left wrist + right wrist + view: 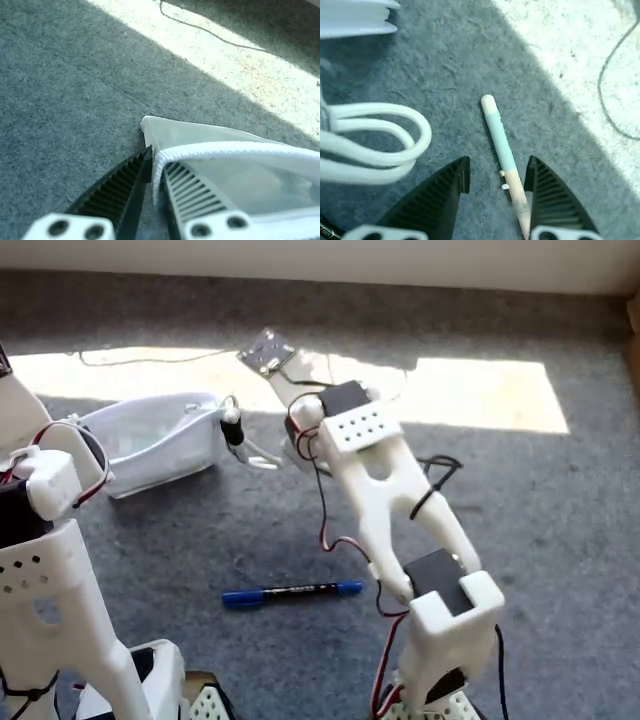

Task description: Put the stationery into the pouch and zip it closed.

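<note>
Stationery first: the right claw (498, 162) is about half open, low over a pale pen (502, 145) with a light green band. The pen lies flat on the counter (530, 540), between the two jaws. It is not centred; it sits much closer to one jaw than to the other, perhaps touching it. Just beside the other jaw is a white cable loop (375, 142), which is separate from the pouch (160, 465).

The left claw (152, 157) is pressed together on the woven rim of the pouch and pinches it near one corner. The pouch rests on the counter with its mouth open. A blue marker (292, 592) lies alone, nearer to the arm bases and well apart from the pouch.

I judge that the step in hand is to grasp the pale pen. To do it well, the right claw should first shift a little sideways, so that the barrel comes to the middle of the gap. Then it should go down until both tips stand beside the barrel, and close slowly. A round pen rolls easily, and a push from one jaw alone could send it away. The cable loop must stay outside the jaws, otherwise the cable would be dragged together with the pen. Meanwhile the left claw should keep the rim lifted, so that the mouth is ready to receive the pen.
</note>
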### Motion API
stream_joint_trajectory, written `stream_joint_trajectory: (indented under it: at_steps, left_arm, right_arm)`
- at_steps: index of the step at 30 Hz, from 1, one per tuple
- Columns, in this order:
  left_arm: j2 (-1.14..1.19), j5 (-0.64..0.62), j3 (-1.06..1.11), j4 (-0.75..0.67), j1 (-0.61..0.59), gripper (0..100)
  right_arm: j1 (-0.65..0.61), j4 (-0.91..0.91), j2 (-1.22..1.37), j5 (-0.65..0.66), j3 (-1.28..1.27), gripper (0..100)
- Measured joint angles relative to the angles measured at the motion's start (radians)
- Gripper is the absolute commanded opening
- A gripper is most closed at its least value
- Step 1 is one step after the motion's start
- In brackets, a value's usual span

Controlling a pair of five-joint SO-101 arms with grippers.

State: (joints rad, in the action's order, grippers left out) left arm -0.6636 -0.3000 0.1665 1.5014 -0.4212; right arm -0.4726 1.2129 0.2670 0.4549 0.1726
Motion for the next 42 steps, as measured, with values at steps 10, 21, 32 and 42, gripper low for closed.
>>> stream_joint_trajectory:
  at_steps: [10, 21, 32, 42]
  left_arm:
    - [0.0, 0.0, 0.0, 0.0, 0.0, 1]
    - [0.0, 0.0, 0.0, 0.0, 0.0, 1]
    - [0.0, 0.0, 0.0, 0.0, 0.0, 1]
    - [0.0, 0.0, 0.0, 0.0, 0.0, 1]
  right_arm:
    - [0.0, -0.002, 0.153, 0.046, 0.086, 17.7]
    - [0.0, -0.002, 0.336, 0.048, 0.218, 17.7]
    - [0.0, -0.002, 0.416, 0.049, 0.227, 17.7]
    - [0.003, -0.006, 0.434, 0.049, 0.252, 0.3]
